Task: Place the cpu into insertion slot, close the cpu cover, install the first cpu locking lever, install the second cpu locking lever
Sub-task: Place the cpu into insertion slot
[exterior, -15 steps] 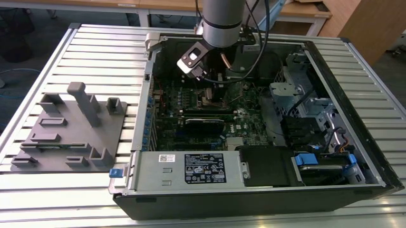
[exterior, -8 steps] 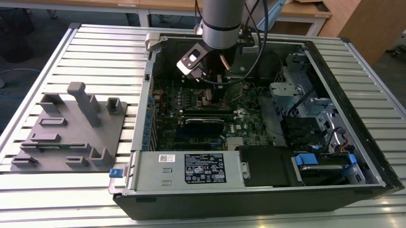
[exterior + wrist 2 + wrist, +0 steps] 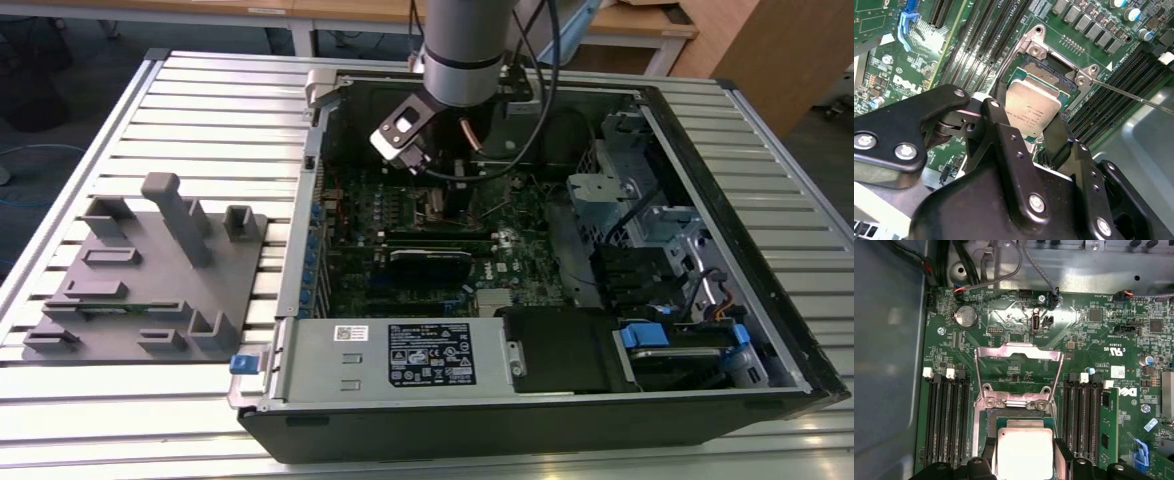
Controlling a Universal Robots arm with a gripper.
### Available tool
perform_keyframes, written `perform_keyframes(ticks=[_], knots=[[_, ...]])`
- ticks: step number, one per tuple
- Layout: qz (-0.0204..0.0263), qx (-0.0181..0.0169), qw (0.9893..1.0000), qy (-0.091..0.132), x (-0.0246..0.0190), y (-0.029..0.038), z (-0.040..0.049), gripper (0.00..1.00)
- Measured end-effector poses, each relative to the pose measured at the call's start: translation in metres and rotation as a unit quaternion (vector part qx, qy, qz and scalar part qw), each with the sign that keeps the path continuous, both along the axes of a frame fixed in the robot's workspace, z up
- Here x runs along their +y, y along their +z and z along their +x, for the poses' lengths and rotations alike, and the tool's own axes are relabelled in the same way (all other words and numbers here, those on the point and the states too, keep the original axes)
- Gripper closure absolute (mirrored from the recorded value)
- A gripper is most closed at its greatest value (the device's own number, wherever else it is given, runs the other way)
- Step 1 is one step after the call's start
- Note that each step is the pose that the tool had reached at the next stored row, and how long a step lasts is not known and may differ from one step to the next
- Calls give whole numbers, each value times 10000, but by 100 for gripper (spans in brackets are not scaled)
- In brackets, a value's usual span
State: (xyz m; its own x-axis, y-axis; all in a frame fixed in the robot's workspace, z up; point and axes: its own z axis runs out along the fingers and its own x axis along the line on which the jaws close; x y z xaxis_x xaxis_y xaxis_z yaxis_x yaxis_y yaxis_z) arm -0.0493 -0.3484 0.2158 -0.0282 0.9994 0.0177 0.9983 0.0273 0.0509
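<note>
1. The jaws are pinching the cpu (image 3: 1031, 111) by two opposite edges, with one black finger (image 3: 1001, 132) pressed to each side. In both wrist views its dull silver top (image 3: 1023, 452) faces the camera.
2. The cpu hangs over the insertion slot (image 3: 1050, 75), set slightly off it, so a strip of the dark pin field shows past one edge. I cannot tell whether chip and slot are touching.
3. The cpu cover (image 3: 989, 351) is swung open on its hinge side, leaving the slot uncovered, and the green board (image 3: 1089, 340) shows through its square window.
4. A thin metal lever (image 3: 1134, 95) runs out from one corner of the slot across the neighbouring rows.
5. Long black memory slots (image 3: 946, 415) stand just beside the slot on two opposite sides, so the fingers have little room there. The other two sides are more open.
6. In the exterior view the arm (image 3: 467, 50) comes down steeply over the far wall of the computer case (image 3: 534, 435), with its wrist pointing almost straight down above the far part of the board.
7. The case lies open on the slatted tabletop (image 3: 200, 100). Its walls ring the board, and a power supply (image 3: 400, 355) stands along the near edge.
8. A grey fixture (image 3: 147, 280) sits near the tabletop's edge on the exterior view's left, well apart from the arm.
</note>
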Motion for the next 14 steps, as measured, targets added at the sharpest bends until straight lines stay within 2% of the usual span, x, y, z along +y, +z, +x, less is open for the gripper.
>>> perform_keyframes(ticks=[14], knots=[[0,4,10000,-4,46,-73,-6,46]])
